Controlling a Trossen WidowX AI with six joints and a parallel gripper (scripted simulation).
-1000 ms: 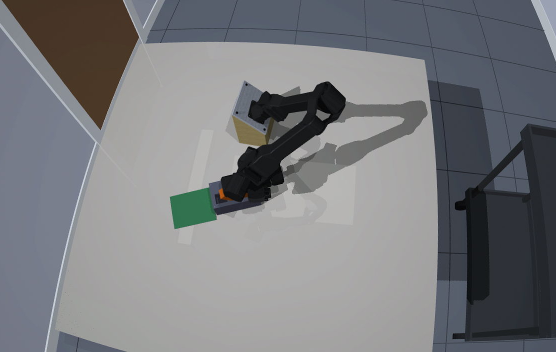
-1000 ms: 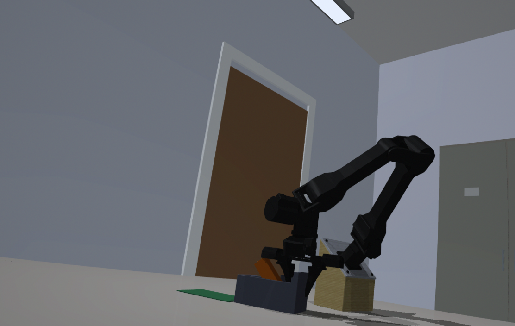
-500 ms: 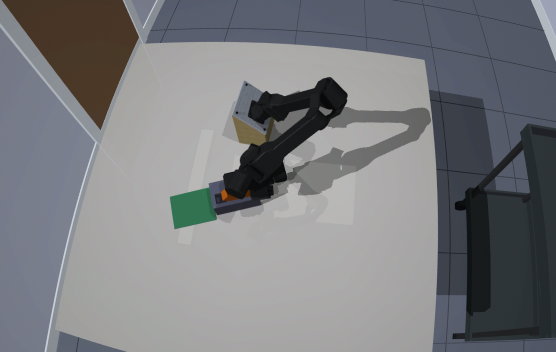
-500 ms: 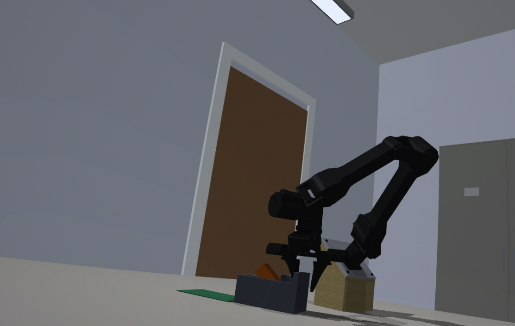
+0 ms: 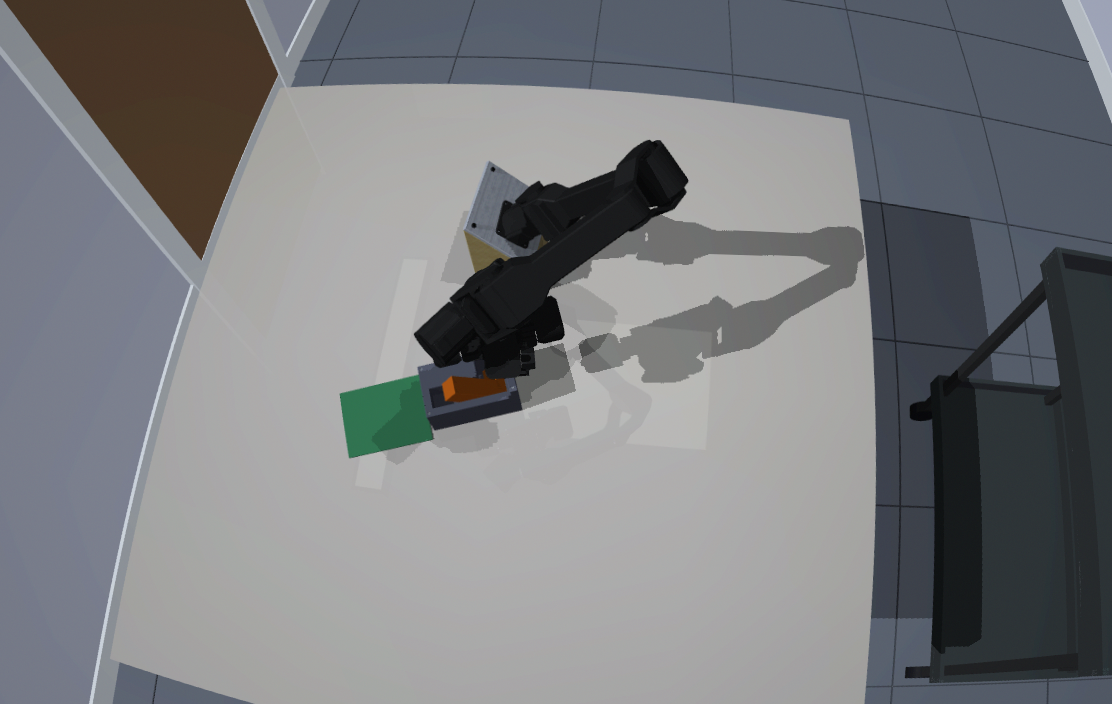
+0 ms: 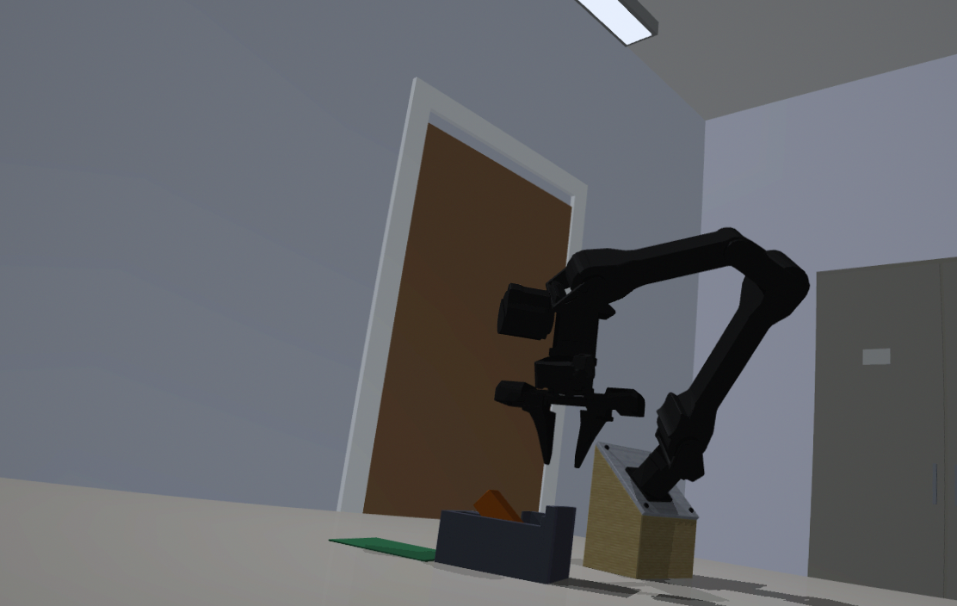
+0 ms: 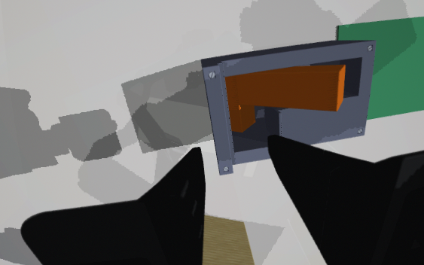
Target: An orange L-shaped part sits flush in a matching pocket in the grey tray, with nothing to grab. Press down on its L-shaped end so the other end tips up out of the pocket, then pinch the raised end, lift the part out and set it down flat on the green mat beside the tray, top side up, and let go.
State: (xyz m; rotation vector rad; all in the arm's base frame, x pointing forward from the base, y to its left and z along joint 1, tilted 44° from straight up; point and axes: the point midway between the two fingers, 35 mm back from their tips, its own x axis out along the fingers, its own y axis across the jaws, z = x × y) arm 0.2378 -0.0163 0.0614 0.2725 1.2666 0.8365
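Note:
The orange L-shaped part (image 5: 475, 388) (image 6: 494, 504) (image 7: 285, 86) sits tilted in the pocket of the grey tray (image 5: 477, 418) (image 6: 497, 543) (image 7: 323, 122). Its long end, on the mat side, is raised above the tray top; its L-shaped end is sunk in the pocket at the tray's tall-walled end. The green mat (image 5: 372, 424) (image 6: 385, 547) (image 7: 398, 90) lies beside the tray, nothing on it. My gripper (image 6: 562, 465) (image 7: 234, 148) is open and empty, above the tray's tall-walled end and clear of the part. In the top view the arm hides the fingertips.
The arm's wooden base block (image 6: 614, 519) (image 7: 227, 239) with its metal plate (image 5: 489, 205) stands behind the tray. The tray's tall end wall (image 6: 559, 538) (image 7: 218, 120) rises on the side away from the mat. A dark cart (image 5: 1024, 524) stands off the table at the right.

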